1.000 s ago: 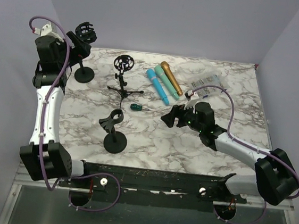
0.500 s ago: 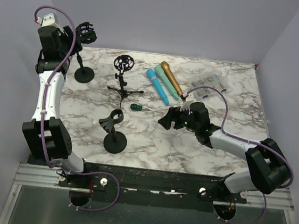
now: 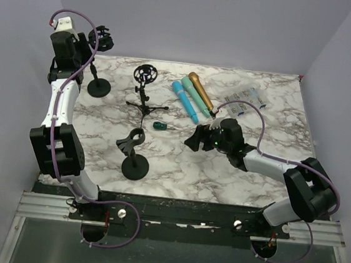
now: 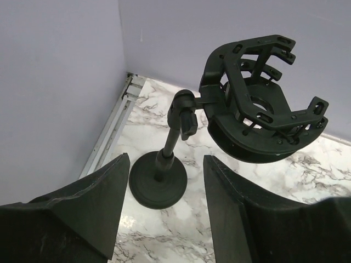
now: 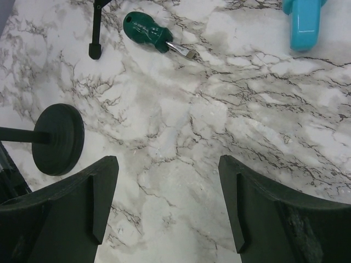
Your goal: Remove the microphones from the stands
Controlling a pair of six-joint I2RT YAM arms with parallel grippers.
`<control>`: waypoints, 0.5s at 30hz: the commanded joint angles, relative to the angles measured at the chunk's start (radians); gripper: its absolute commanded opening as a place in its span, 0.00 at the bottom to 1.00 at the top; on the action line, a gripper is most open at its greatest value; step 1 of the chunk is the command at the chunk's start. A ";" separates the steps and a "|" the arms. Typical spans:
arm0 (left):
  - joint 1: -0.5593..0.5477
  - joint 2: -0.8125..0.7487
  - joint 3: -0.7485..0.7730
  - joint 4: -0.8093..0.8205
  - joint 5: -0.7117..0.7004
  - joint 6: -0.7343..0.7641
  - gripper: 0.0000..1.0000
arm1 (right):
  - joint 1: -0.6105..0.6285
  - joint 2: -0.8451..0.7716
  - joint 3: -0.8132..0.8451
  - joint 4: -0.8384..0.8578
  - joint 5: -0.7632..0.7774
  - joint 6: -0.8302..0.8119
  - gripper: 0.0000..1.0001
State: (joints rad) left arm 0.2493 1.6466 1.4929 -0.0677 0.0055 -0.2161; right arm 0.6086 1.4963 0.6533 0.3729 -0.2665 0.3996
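At the bench's (image 3: 178,163) far left corner, the left gripper (image 4: 164,181) is narrowing on nothing, partly open, while drawing back from the empty shock-mount stand (image 4: 258,120). Three microphones (image 3: 195,96) are lying by the far edge, already free. Rightward, the right gripper (image 5: 167,181) is hovering wide and empty.

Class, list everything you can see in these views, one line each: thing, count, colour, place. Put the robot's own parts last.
blue microphone: one, blue, far middle, lying flat
teal microphone: one, teal, beside the blue one
gold microphone: one, gold, beside the teal one
cage-mount stand: one, black, far left corner
tripod stand: one, black, far centre-left
clip stand: one, black, near centre-left
screwdriver: one, green handle, centre
clear packets: count unclear, transparent, far right
table: one, white marble
left pincer: one, black, open, by the cage-mount stand
right pincer: one, black, open, above the centre
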 commanded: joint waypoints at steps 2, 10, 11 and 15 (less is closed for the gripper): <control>0.001 0.031 0.045 0.039 -0.009 0.034 0.57 | 0.006 0.026 0.031 0.010 0.028 -0.014 0.81; -0.008 0.071 0.110 0.013 -0.010 0.037 0.50 | 0.006 0.034 0.028 0.025 0.022 -0.011 0.81; -0.009 0.075 0.113 0.015 -0.012 0.035 0.49 | 0.006 0.035 0.028 0.024 0.024 -0.010 0.81; -0.012 0.097 0.138 -0.006 -0.012 0.023 0.45 | 0.006 0.035 0.028 0.023 0.024 -0.013 0.81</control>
State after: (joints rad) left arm 0.2443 1.7180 1.5871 -0.0616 0.0059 -0.1917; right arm 0.6086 1.5204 0.6594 0.3737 -0.2584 0.3996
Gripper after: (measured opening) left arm 0.467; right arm 0.812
